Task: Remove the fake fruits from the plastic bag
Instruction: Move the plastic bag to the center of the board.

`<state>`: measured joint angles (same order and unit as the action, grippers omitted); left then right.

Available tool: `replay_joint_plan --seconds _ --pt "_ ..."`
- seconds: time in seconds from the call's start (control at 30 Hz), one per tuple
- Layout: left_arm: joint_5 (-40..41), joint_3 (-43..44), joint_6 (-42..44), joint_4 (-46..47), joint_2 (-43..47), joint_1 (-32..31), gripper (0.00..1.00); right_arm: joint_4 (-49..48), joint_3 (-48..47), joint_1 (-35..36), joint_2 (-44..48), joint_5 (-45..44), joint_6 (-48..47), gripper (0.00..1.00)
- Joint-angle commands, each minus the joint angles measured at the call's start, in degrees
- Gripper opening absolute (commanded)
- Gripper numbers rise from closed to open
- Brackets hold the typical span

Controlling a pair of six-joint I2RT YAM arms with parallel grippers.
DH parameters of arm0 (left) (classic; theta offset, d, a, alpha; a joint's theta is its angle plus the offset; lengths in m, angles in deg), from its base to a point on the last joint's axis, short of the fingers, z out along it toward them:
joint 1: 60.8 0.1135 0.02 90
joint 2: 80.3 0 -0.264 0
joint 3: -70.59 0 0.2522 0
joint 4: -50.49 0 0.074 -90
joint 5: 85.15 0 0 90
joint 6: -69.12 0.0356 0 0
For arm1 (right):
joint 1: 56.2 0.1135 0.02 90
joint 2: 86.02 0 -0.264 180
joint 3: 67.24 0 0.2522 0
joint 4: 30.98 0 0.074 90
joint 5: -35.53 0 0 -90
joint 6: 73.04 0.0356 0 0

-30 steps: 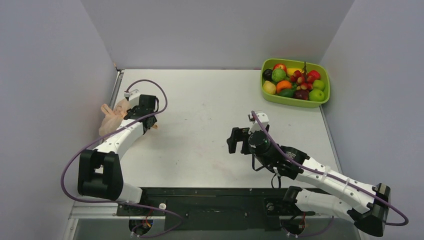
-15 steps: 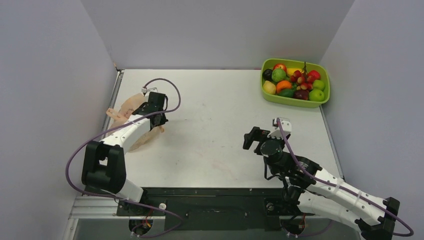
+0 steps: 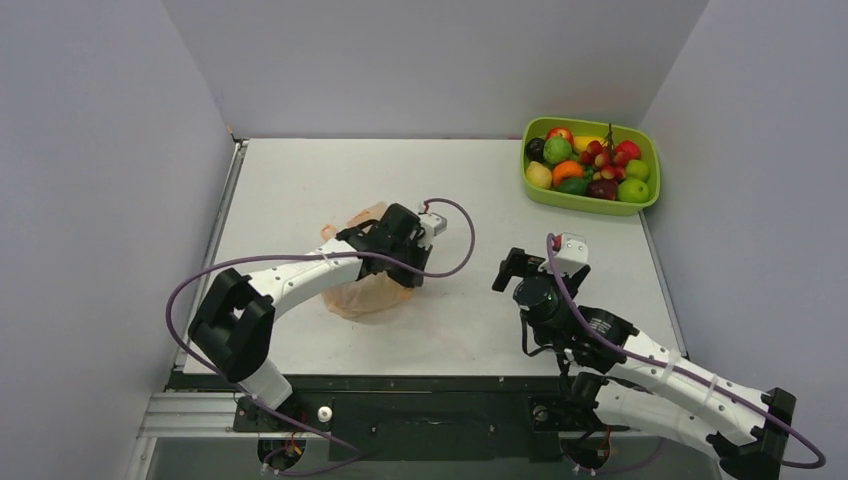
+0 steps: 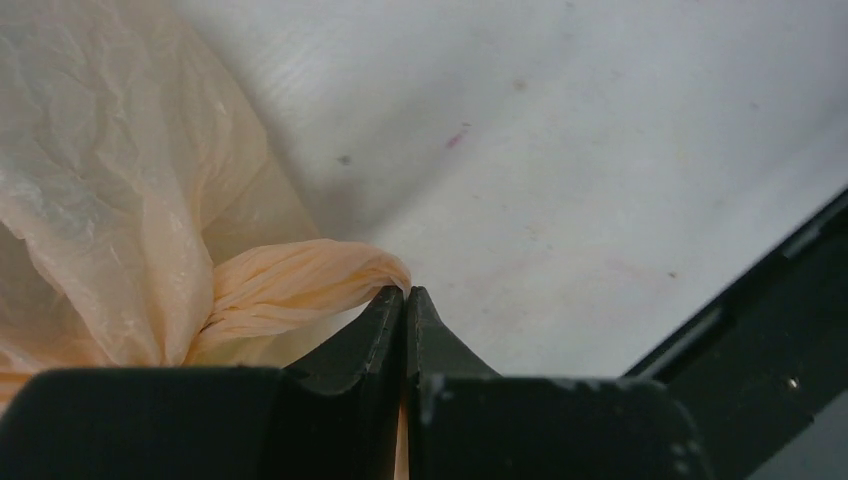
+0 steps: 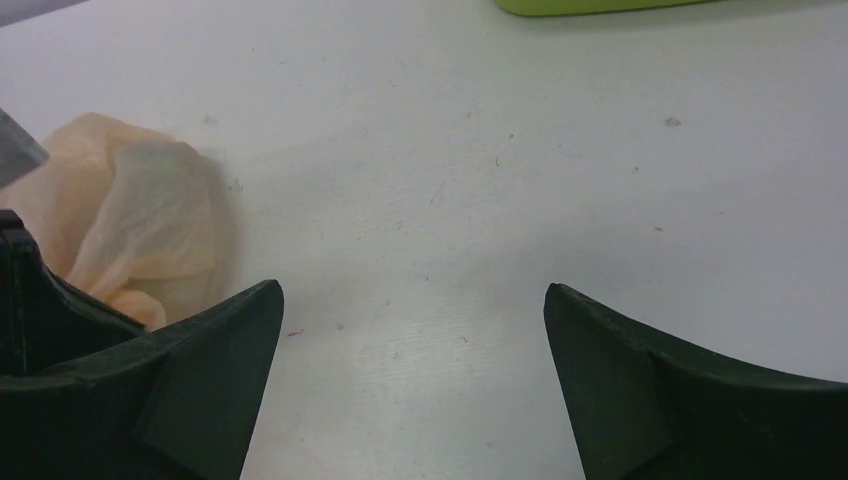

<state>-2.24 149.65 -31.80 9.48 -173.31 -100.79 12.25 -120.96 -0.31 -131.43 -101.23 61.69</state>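
While the white surface [image 3: 480,190] lies wide between the two arms, all the colour is packed into its far right corner. That's the lime-green tray [image 3: 590,205], heaped with the fake fruits [image 3: 590,165]: reds, greens, an orange, a yellow, dark purple, and a grape bunch on top.

Over on the near left lies the plastic bag [image 3: 365,295], peach-orange and crumpled, slumped low on the surface. It looks limp and slack, and no fruit shape shows through the film from above or from either wrist camera, though its folds do hide part of the inside.

Now the hands. The left hand [image 4: 405,292] is pressed tight together, pinching a twisted strand of the bag right at its fingertips. The right hand [image 5: 411,288] is spread wide with nothing in it, hovering over bare surface with the bag off to its left.

By my reading, the unloading is done or very nearly so. What's left is confirming the bag is truly empty, then letting it go.
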Motion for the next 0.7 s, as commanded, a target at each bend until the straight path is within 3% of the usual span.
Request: replay_joint_plan --seconds 0.0,0.37,0.43,0.47,0.53,0.67 --pt "-10.03 0.48 6.42 0.56 4.92 -4.28 0.0 0.85 -1.29 -1.49 4.14 -6.47 1.03 1.0" --pt "-20.55 -4.76 9.81 7.36 17.31 -6.4 0.01 -0.22 -0.96 -12.5 6.02 1.65 -2.0 1.0" --pt "-20.59 -5.5 10.48 7.93 19.31 -6.42 0.18 -1.77 -0.77 -13.71 4.75 4.42 -2.57 1.0" --pt "-19.95 -5.81 10.52 8.01 19.86 -6.33 0.33 -2.26 -0.85 -14.04 3.49 5.2 -3.19 1.0" --pt "-18.04 -6.54 10.64 8.49 21.95 -5.99 0.41 -3.58 -1.27 -14.06 1.43 7.49 -4.11 1.0" --pt "-11.99 -8.69 9.93 11.35 26.56 -3.55 0.45 -5.61 -2.36 -14.22 -2.01 11.2 -5.24 1.0"
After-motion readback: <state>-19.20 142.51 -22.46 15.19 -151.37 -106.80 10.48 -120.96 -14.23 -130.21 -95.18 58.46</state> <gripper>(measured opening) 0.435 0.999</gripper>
